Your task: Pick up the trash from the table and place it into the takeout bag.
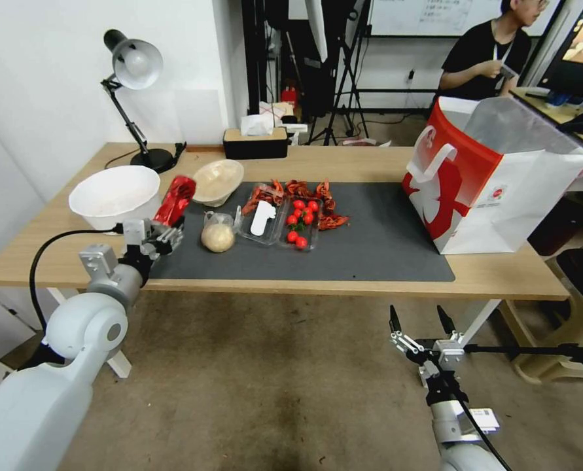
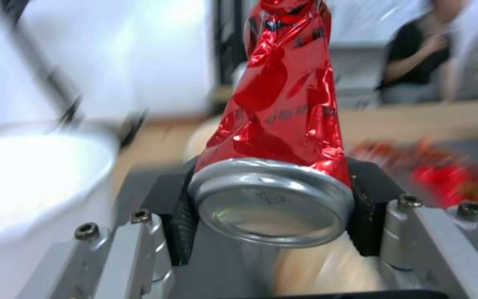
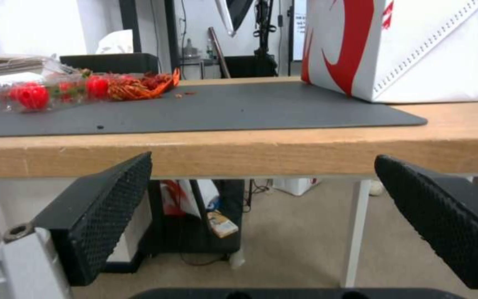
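My left gripper [image 1: 167,230] is shut on the crushed red can [image 1: 175,199], held tilted above the left end of the dark mat [image 1: 383,242]. In the left wrist view the black pads [image 2: 179,224] clamp the crushed red can [image 2: 280,112] near its silver base. On the mat lie a clear bag with a beige bun [image 1: 218,234] and a shallow beige bowl [image 1: 217,181]. The red and white takeout bag [image 1: 494,176] stands upright at the table's right end. My right gripper [image 1: 422,322] hangs open below the table's front edge, its fingers [image 3: 106,207] apart.
A large white bowl [image 1: 116,191] sits close to the left of the can. Clear trays with cherry tomatoes [image 1: 302,219] and red crayfish shells [image 1: 304,193] lie mid-mat. A desk lamp [image 1: 134,65] and a black tissue box [image 1: 255,142] stand at the back.
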